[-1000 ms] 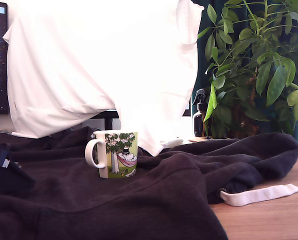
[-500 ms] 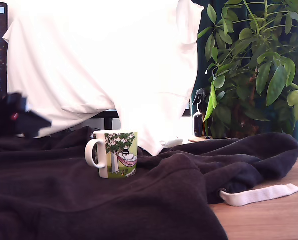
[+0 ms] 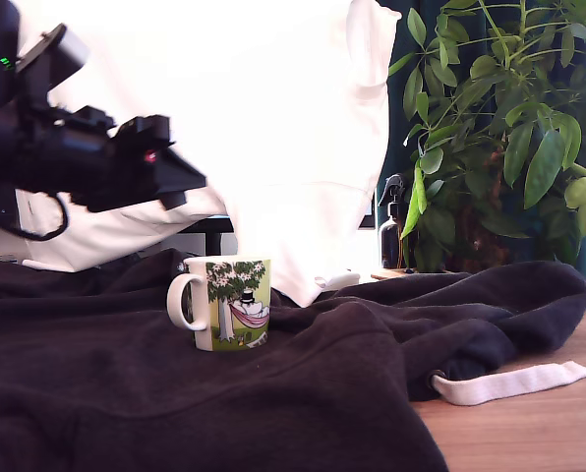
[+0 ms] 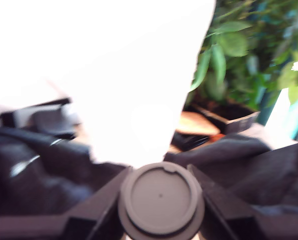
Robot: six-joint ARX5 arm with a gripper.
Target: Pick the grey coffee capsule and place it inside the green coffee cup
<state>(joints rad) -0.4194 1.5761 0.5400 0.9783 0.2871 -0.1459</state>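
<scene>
Overhead at the exterior view's far left, we note the black arm [image 3: 47,147] raised above the dark fabric, reaching toward the exterior view's right. Its tool [image 3: 180,182] hangs in the air, above and a little to the exterior view's left of the green coffee cup [image 3: 224,302], well clear of it.

From the wrist view we record the tool [image 4: 160,200] closed around the grey coffee capsule [image 4: 160,196]: the two black fingers [image 4: 96,210] press against the capsule's sides, and its round flat face with the flanged rim points at the camera. The capsule is not visible in the exterior view. The wrist picture is blurred.

Next rightward, the cup stands upright on a dark brown garment [image 3: 273,393] that covers most of the desk [image 3: 529,433]. Its loop handle faces the exterior view's left; the printed tree and pink hammock face us. We cannot see inside the cup.

Behind the cup a white cloth [image 3: 224,118] hangs across the far side. Farther to the exterior view's right, a dark spray bottle [image 3: 393,231] stands beside a leafy green plant [image 3: 499,128]. Near the right edge, a white strap [image 3: 509,383] from the garment lies on the bare wooden surface.
</scene>
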